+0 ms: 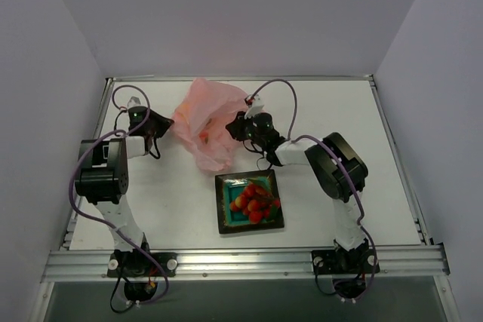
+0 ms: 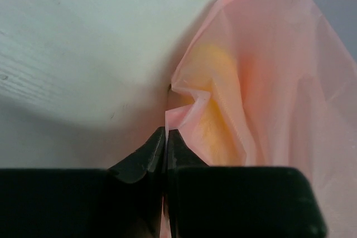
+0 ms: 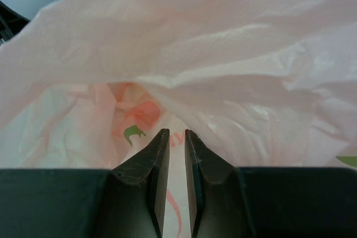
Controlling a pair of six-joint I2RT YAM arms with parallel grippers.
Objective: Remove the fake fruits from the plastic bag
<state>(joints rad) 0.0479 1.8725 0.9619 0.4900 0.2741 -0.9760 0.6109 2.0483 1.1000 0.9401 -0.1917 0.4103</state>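
Plastic bag [image 1: 205, 122] held at its left edge, right side at the opening; fake fruits [image 1: 254, 199] partly out.
Left arm reaches up the counter [image 1: 173, 201], elbow folded, wrist turned toward the bag. Left pincer [image 2: 167, 132] is closed tight on a fold of the bag's left edge, likely anchoring the film so it can't slide. The bag lies crumpled at far centre, and a yellow fruit [image 2: 215, 126] shows through the film just past the pinch. Right arm bends in from the right, wrist low against the bag's right side. Right pincer [image 3: 173, 133] tips are a narrow slit apart, gripping nothing visible, aimed into the folds, probably to reach in. Red fake fruits sit in the dish [image 1: 224, 220], near the bag and not touching it.
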